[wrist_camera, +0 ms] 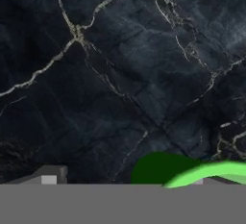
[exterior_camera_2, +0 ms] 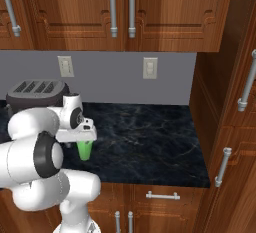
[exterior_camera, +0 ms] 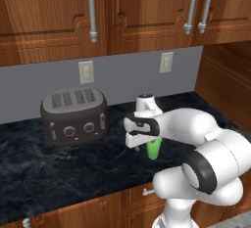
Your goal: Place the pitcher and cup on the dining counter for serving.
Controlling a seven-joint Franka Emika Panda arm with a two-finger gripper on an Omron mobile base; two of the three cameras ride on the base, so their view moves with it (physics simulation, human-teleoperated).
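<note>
Green and small, the cup is standing on the black marbled worktop at centre right of the left base frame, right of the toaster. The white arm is bending low across the counter, its hand pointing down over the cup. The gripper is straddling the cup; whether its jaws are gripping yet I cannot tell. Judging by this, the cup pickup is in hand; next comes a firm squeeze, then lifting straight up.
</note>
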